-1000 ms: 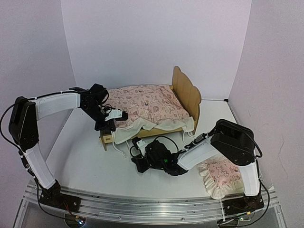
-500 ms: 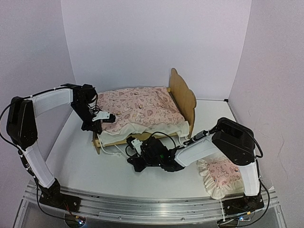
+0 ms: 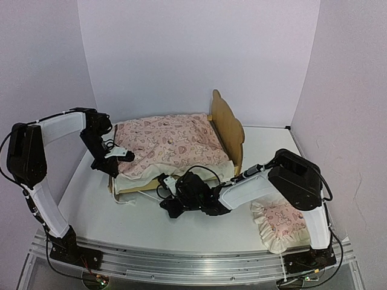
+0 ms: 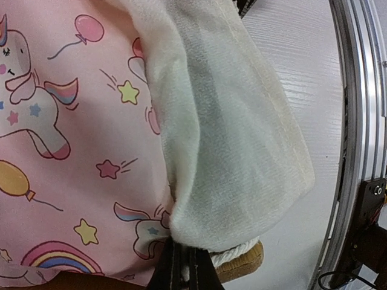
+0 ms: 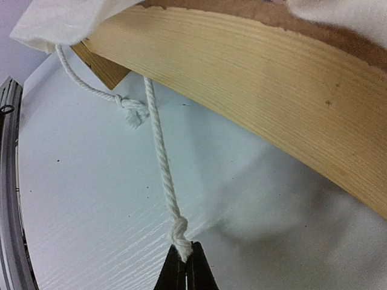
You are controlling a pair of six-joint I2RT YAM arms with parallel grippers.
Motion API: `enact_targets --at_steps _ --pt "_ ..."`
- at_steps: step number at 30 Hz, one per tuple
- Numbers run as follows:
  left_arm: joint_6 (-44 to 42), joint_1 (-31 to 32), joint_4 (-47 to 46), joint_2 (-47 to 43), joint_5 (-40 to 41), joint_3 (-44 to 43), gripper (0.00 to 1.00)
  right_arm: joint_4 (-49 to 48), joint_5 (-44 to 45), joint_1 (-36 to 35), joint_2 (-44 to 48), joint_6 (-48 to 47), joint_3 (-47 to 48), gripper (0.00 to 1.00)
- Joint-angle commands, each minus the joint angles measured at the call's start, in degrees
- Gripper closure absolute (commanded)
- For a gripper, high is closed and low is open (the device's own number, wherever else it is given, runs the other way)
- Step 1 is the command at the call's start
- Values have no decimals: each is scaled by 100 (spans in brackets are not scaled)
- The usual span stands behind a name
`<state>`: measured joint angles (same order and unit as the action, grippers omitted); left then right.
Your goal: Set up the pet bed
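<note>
The light plywood pet bed with its bear-ear headboard [image 3: 227, 128] has slid left across the white tabletop [image 3: 121, 211]. My right hand [image 5: 186, 266] pinches a white twisted cord [image 5: 160, 163] hanging below its rail; my left hand [image 4: 184, 269] is pressed together at the foot corner. The frame looks light and stiff, so I judge the rails the surer hold.

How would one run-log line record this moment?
left gripper: shut at pet bed foot corner; right gripper: shut on white cord knot; ruffled pillow: on table
</note>
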<state>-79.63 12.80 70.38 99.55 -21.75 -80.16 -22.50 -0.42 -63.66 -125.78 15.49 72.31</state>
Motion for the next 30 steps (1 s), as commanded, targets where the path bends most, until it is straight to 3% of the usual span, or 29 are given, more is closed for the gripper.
enact_targets --at_steps 1,6,9,12,15,18,26,30 --pt "-82 -142 -53 -244 299 -36 87 598 -207 8 -45 -124 61 100" --pt "-136 -129 -20 -512 -289 -361 51 855 -519 11 101 -320 167 100" --pt "-141 108 99 -840 -809 -436 39 943 -798 0 132 -356 272 100" --pt "301 877 62 -1149 -741 -67 38 949 -1177 0 167 -271 358 100" --pt "772 1501 -329 -1465 -623 502 44 940 -1410 -6 257 -142 357 100" --pt "966 1593 -905 -1615 -426 1111 46 913 -1423 1 436 -66 205 100" --pt "1236 1597 -3380 -1724 1018 2315 48 905 -1242 84 508 73 29 100" --pt "1224 1594 -4384 -1627 1503 2650 61 905 -984 391 408 310 54 100"
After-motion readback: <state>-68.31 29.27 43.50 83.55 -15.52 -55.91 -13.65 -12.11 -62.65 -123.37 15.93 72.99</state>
